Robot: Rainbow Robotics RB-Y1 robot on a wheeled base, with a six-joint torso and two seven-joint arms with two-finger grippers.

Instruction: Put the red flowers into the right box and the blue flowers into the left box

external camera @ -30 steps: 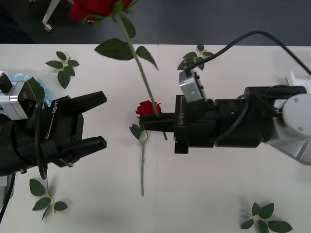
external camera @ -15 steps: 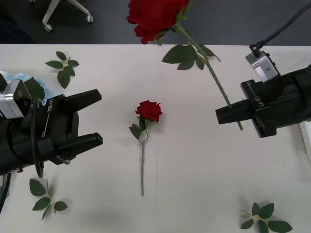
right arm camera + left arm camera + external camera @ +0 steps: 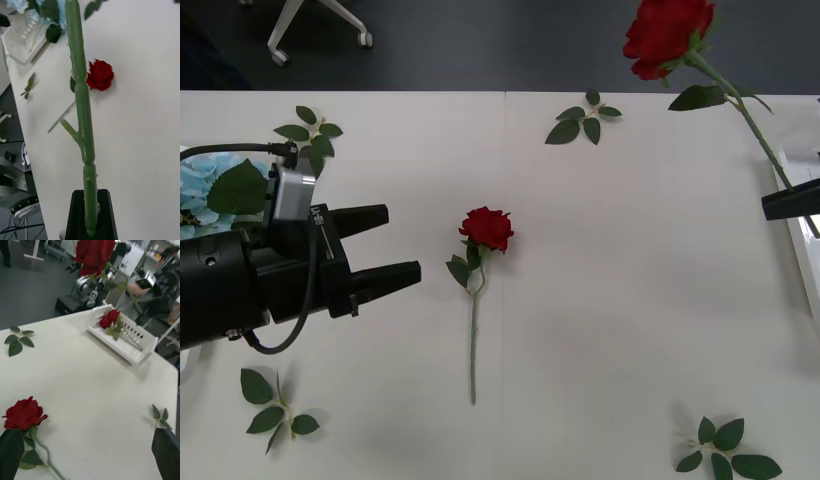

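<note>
One red rose [image 3: 486, 228] lies on the white table, bloom away from me, stem [image 3: 473, 350] pointing back at me. My left gripper [image 3: 398, 243] is open just left of that rose, which also appears near its finger [image 3: 10, 453] as a bloom [image 3: 23, 414]. At the table's right edge my right gripper [image 3: 792, 200] is shut on the stem [image 3: 83, 131] of a second red rose, whose bloom [image 3: 667, 35] is high in the air. The right box [image 3: 123, 333] holds red roses [image 3: 108, 318]. The left box [image 3: 20, 41] holds blue flowers [image 3: 198, 190].
Green leaf sprigs lie at the far left [image 3: 308, 135], far middle [image 3: 585, 115], near left [image 3: 272, 405] and near right [image 3: 725, 455]. A white rim of the right box [image 3: 802, 265] shows at the right edge. Office chair legs [image 3: 320, 25] stand beyond the table.
My right gripper has carried its rose from the table's middle to the right edge. My left gripper has turned and pushed slightly right, toward the lying rose.
</note>
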